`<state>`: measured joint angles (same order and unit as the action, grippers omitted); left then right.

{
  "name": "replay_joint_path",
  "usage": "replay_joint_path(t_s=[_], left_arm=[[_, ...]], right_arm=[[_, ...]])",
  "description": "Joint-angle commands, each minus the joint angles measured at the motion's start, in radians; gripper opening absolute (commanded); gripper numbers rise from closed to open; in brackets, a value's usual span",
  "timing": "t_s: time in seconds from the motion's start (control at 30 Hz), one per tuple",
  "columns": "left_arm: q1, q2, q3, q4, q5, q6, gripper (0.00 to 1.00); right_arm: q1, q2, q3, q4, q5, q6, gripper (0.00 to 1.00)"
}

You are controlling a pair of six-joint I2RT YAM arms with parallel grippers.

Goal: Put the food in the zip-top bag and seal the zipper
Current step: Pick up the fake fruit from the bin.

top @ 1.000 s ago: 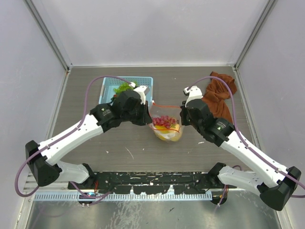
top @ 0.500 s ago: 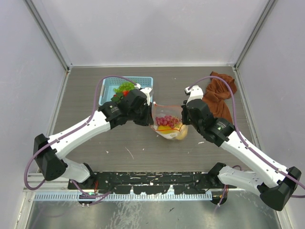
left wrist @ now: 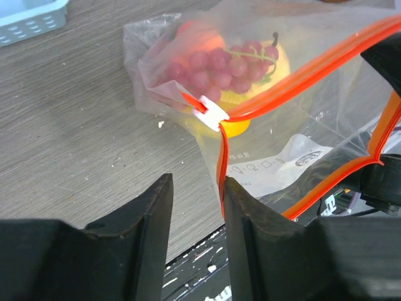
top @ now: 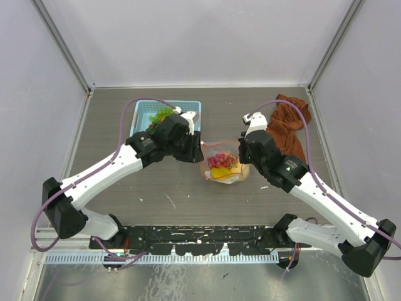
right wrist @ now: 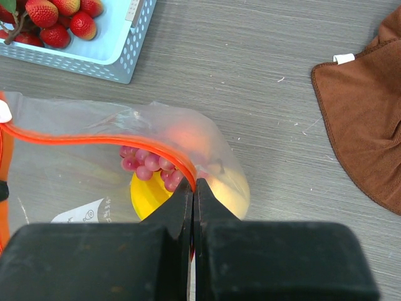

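The bag (top: 229, 177) is lying in the middle of the counter (top: 250, 113), between the two arms, and its mouth is standing open. Inside it, purple grapes (left wrist: 229, 66) are resting on top of a yellow piece (right wrist: 147, 191), and a peach (right wrist: 229, 188) is lying beside them against the bag wall. The zipper (left wrist: 301, 78) is running as two orange strips that are apart from each other. A white slider (left wrist: 210, 111) is sitting on it at the left corner of the mouth, and a white label (left wrist: 282, 163) is showing on the bag wall.

The right gripper (right wrist: 193, 185) is pressed together and is pinching the zipper at the right end of the mouth, holding that end up. The left gripper (left wrist: 196, 182) is spread. One strip of the zipper is hanging down in the gap between its fingers, just beside the right finger (left wrist: 250, 219), but the fingers are not closing on it.

Behind the left gripper, the blue basket (top: 143, 116) is standing on the counter, well apart from the bag. It is holding red strawberries (right wrist: 56, 25) and some green fruit (top: 161, 115). The brown cloth (top: 288, 128) is lying crumpled at the far right of the counter, near the right arm.
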<state>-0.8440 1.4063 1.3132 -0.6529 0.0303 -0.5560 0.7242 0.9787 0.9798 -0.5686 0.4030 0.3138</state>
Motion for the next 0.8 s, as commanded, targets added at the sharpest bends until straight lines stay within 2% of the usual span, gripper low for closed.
replay_joint_path(t_s=[0.0,0.2,0.3,0.5,0.77], left_arm=[[0.048,-0.050,0.033,0.049,0.030,0.018,0.40],[0.138,-0.081,0.038,0.054,0.028,0.047,0.50],[0.187,-0.074,0.041,0.073,-0.018,0.083,0.56],[0.298,0.040,0.107,0.083,-0.054,0.162,0.60],[0.365,0.252,0.270,0.059,-0.127,0.351,0.67]], right_arm=[[-0.002,-0.018,0.008,0.062,0.019,0.008,0.00],[-0.002,-0.022,0.006,0.062,0.021,0.007,0.00],[-0.003,-0.019,0.007,0.063,0.018,0.007,0.00],[-0.003,-0.019,0.008,0.063,0.012,0.008,0.00],[-0.002,-0.017,0.013,0.063,0.000,0.008,0.00]])
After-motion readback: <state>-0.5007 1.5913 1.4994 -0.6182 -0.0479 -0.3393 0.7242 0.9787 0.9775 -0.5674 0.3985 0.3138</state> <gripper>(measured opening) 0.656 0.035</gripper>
